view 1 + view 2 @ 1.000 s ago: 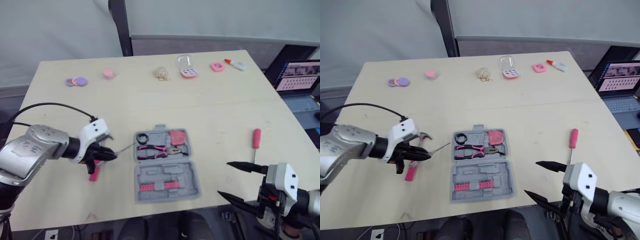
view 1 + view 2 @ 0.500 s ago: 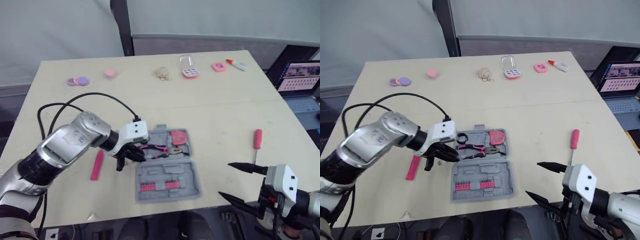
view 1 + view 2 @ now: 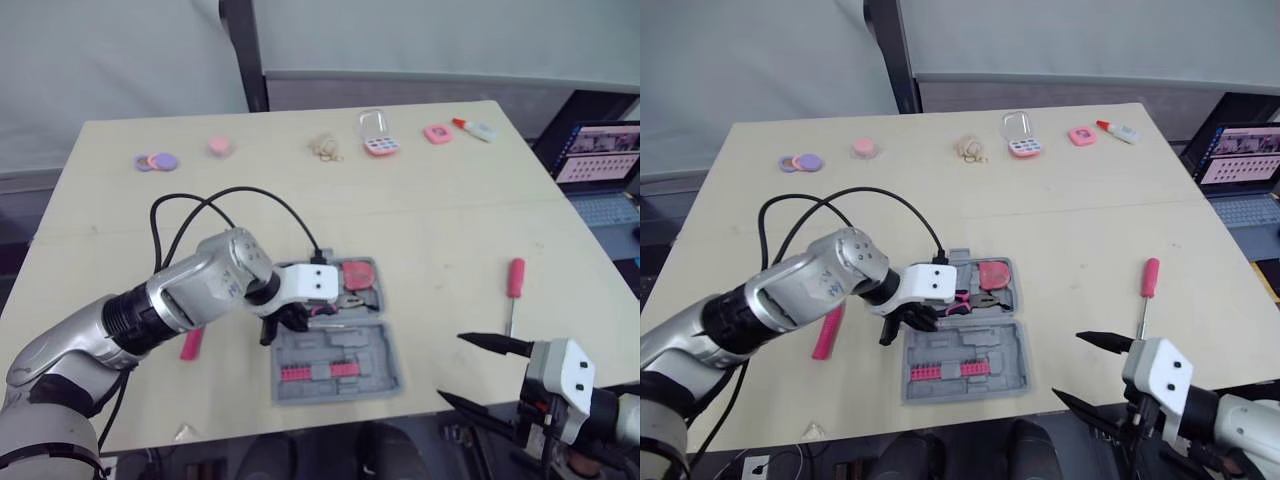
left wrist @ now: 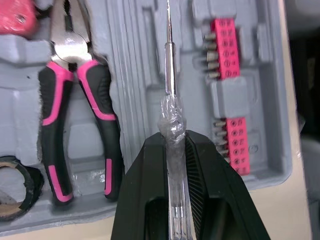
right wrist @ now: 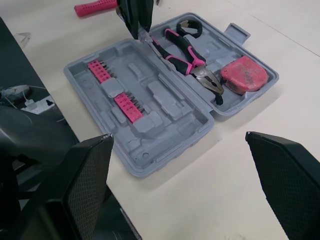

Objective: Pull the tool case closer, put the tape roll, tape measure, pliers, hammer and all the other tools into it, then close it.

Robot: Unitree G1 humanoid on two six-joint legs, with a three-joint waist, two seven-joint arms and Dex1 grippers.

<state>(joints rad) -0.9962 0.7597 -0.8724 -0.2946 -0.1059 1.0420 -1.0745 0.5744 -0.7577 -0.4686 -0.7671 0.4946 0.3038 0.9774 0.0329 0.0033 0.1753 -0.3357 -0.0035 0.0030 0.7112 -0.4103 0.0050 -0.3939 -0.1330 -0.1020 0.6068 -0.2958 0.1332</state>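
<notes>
Carried within a second from the left side of the frame to centre bottom: a slim clear-handled screwdriver [image 4: 168,75], pinched tight in the left gripper [image 4: 175,145] and now held roughly level over the open tool case [image 3: 382,352], between the pliers [image 4: 75,100] and the pink bit strips [image 4: 224,50].

Already seated in the case's upper half, beside the pliers: red tape measure [image 3: 355,274] and black tape roll [image 4: 12,175].

Left behind on the table [image 3: 450,200] at lower left, just beside the forearm: a pink-handled tool [image 3: 191,343], probably the hammer. Well apart at right of centre: a pink-handled screwdriver [image 3: 513,280].

Parked at lower right as before, fingers spread wide and empty: the right gripper [image 3: 452,367].

Reads as a placement in progress, with a slot to be found for the slim screwdriver. At least two tools to collect afterwards, and the lid to shut.
</notes>
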